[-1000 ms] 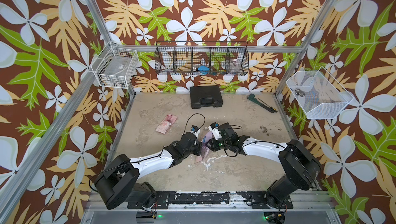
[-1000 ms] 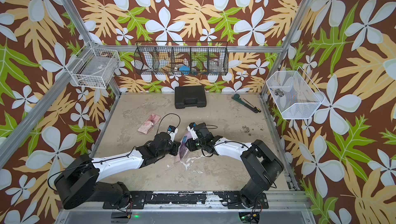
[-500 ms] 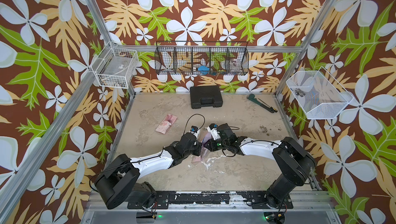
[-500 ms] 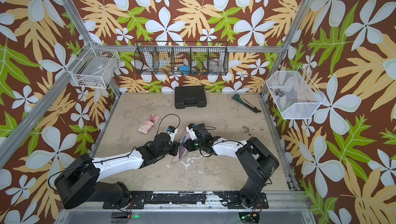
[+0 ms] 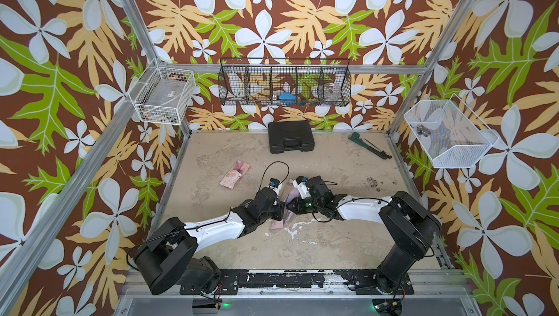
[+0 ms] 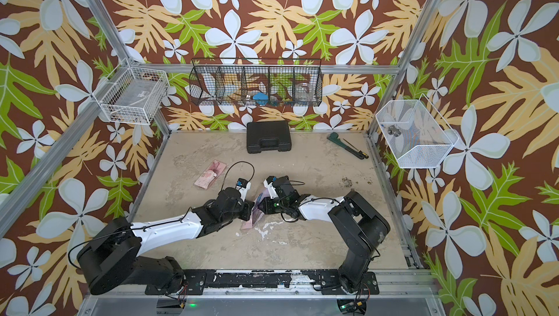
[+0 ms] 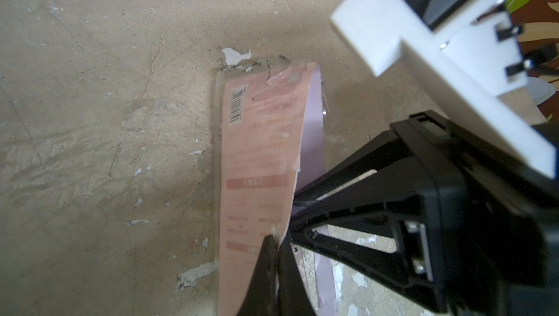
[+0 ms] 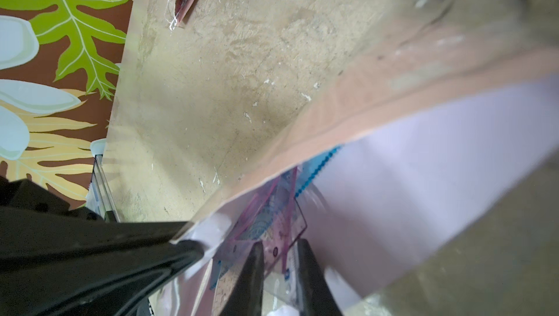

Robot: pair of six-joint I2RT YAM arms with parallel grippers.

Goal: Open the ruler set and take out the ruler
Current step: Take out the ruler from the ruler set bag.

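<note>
The ruler set [image 5: 277,225] [image 6: 248,224] is a clear pouch with a pink card back and lilac lining, lying at mid-table between both arms. My left gripper [image 7: 276,238] [image 5: 282,208] is shut on the pink card edge [image 7: 257,148] at the pouch mouth and holds it up. My right gripper [image 8: 279,245] [image 6: 260,207] reaches into the open mouth. Its jaws stand narrow on either side of a see-through pink ruler [image 8: 272,223] among other rulers, closing on it. The left fingertips [image 8: 187,246] show beside it.
A black case [image 5: 290,136] stands at the back wall, and a green-handled tool [image 5: 369,145] lies at the back right. A small pink packet [image 5: 235,174] lies left of the arms. Wire baskets [image 5: 161,99] [image 5: 284,86] [image 5: 447,136] hang on the walls.
My right gripper has pushed a little leftward into the pouch mouth and its jaws have narrowed toward the ruler. The left gripper keeps its hold in the same place.
</note>
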